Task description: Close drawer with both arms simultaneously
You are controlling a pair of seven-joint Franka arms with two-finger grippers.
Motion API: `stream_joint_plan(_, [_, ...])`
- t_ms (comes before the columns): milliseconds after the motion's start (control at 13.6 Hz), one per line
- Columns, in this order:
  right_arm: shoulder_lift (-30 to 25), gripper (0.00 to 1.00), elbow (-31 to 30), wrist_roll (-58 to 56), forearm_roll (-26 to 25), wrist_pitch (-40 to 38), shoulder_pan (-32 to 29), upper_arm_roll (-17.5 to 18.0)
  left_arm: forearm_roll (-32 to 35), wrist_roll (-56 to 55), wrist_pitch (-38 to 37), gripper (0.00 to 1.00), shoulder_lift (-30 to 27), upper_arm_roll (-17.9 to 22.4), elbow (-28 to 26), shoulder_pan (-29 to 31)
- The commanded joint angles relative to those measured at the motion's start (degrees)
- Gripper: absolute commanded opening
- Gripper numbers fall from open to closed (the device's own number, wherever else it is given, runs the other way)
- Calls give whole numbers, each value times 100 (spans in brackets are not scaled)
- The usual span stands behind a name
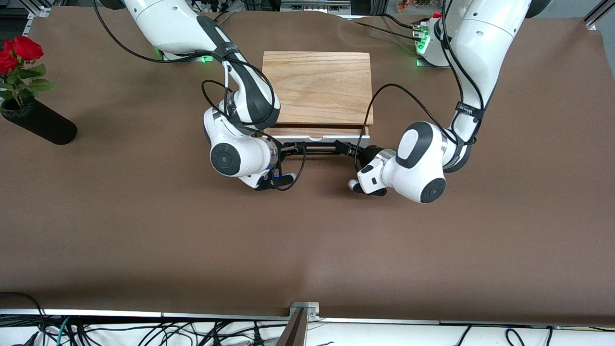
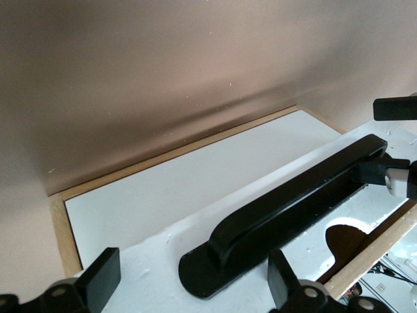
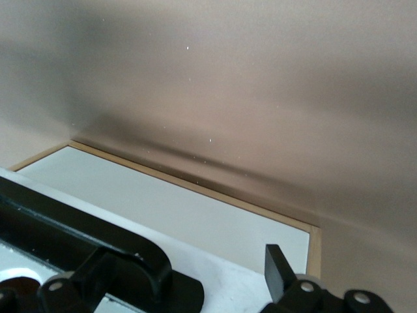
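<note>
The drawer (image 1: 319, 138) sticks a little way out of the wooden box; a strip of its light-wood tray shows above the white front panel. Its black bar handle (image 1: 321, 148) runs along the panel. My right gripper (image 1: 294, 149) is at the handle's end toward the right arm, and my left gripper (image 1: 347, 146) is at the other end. Both are open. In the left wrist view the gripper (image 2: 193, 274) straddles the handle's foot, with the handle (image 2: 293, 202) running on across the panel. In the right wrist view the gripper (image 3: 176, 277) straddles the other foot of the handle (image 3: 98, 241).
The box's wood-grain top (image 1: 317, 86) lies between the two arm bases. A black vase with red roses (image 1: 38, 122) stands at the right arm's end of the brown table. Cables hang along the table's front edge (image 1: 307, 319).
</note>
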Motion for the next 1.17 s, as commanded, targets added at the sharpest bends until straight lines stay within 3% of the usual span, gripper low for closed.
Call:
stream_joint_plan(0, [61, 100, -10, -12, 47, -211, 14, -3, -12, -25, -522, 100, -298, -13, -399, -75])
stream_joint_plan(733, [192, 100, -124, -4, 223, -757, 31, 15, 58, -61, -813, 100, -447, -22, -356, -128])
stream_joint_plan(1100, [201, 100, -46, -12, 197, -687, -39, 42, 671, -52, -892, 100, -693, 31, 223, -41])
